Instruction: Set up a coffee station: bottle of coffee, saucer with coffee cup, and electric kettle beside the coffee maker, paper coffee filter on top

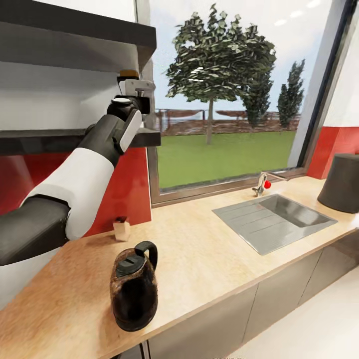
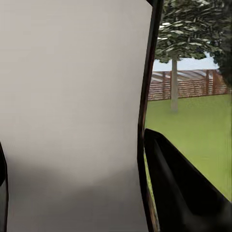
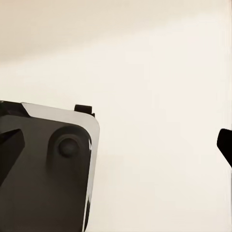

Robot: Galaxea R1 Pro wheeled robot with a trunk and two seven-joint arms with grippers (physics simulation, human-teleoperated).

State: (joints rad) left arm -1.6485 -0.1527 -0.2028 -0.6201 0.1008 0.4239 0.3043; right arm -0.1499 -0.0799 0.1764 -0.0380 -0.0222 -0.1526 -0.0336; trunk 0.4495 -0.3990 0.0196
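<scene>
My left gripper (image 1: pixel 133 89) is up at the kitchen shelf (image 1: pixel 75 138) by the coffee bottle (image 1: pixel 128 75); I can't tell whether it's closed on it. I judge fetching the bottle is underway. Next it goes down onto the countertop (image 1: pixel 209 249), where the electric kettle (image 1: pixel 133 289) stands.

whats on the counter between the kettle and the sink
Nothing: in the head view, bare wooden countertop runs from the electric kettle to the sink.
</scene>
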